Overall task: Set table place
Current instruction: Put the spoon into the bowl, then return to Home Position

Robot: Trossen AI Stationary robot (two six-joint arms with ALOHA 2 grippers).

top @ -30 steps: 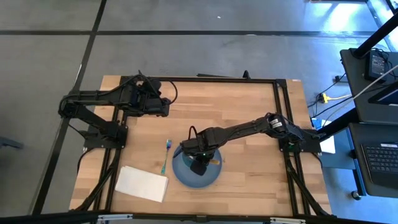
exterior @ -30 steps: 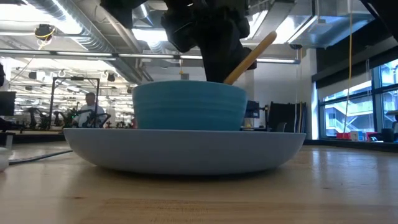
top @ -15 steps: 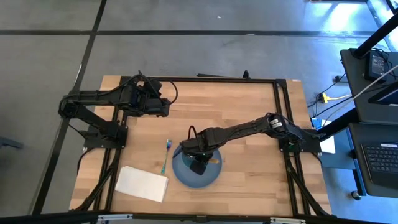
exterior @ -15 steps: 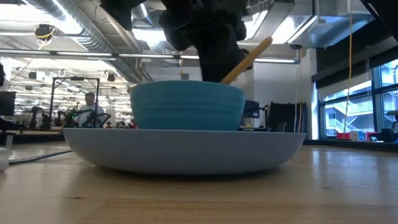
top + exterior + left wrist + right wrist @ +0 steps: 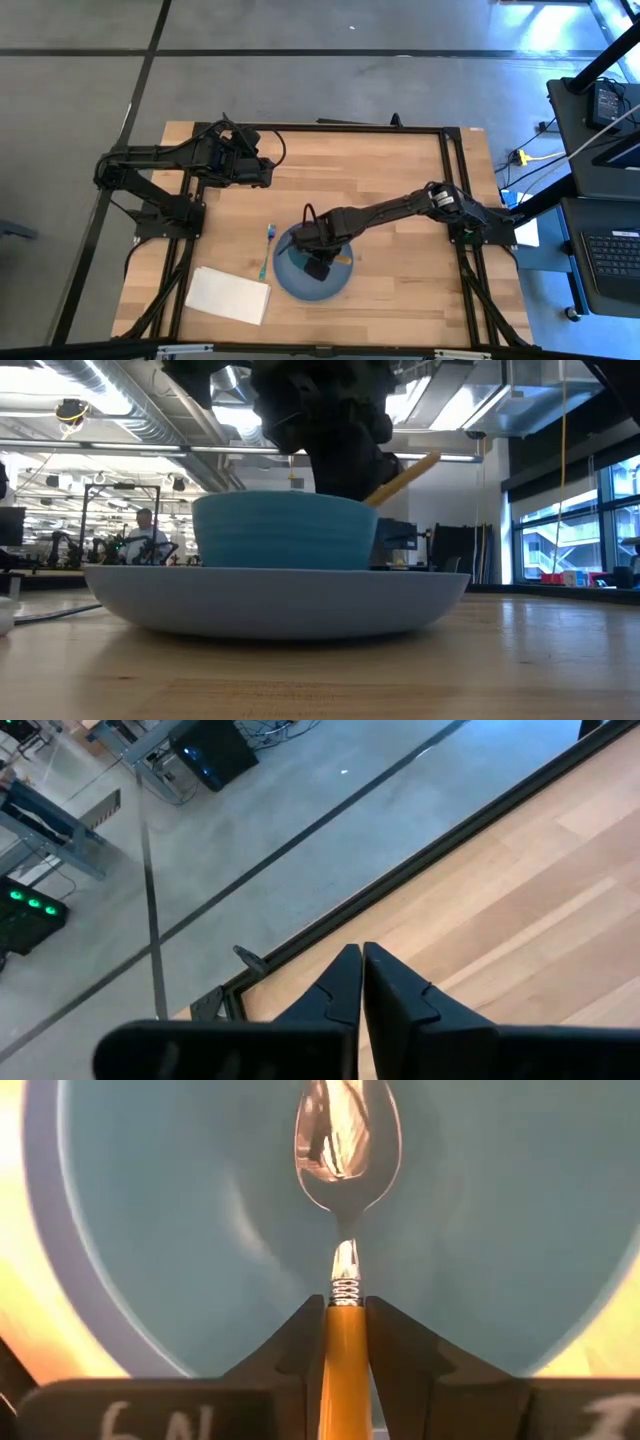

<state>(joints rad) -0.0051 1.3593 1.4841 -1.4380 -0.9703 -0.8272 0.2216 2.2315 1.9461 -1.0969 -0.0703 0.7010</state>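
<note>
A teal bowl stands in a large blue plate near the middle of the table. My right gripper reaches down into the bowl, shut on an orange-handled spoon whose metal end points at the bowl's inside. I cannot tell whether the spoon touches the bowl. My left gripper is shut on nothing, raised over the table's far left part. My right gripper pinches the spoon's orange handle between its two fingers, close to the metal neck. The fingers come from above and lie along the spoon. The handle's free end slants up out of the bowl, and the metal end hangs low inside it.
A teal-handled toothbrush lies on the wood just left of the plate. A white napkin lies near the front left corner. Bare wood stretches right of the plate and toward the far edge. Beyond the table, a person stands far off.
The plate and bowl have slid a little toward the table's left edge. My right gripper has stayed in the bowl, and the spoon's handle now slants lower than before.
</note>
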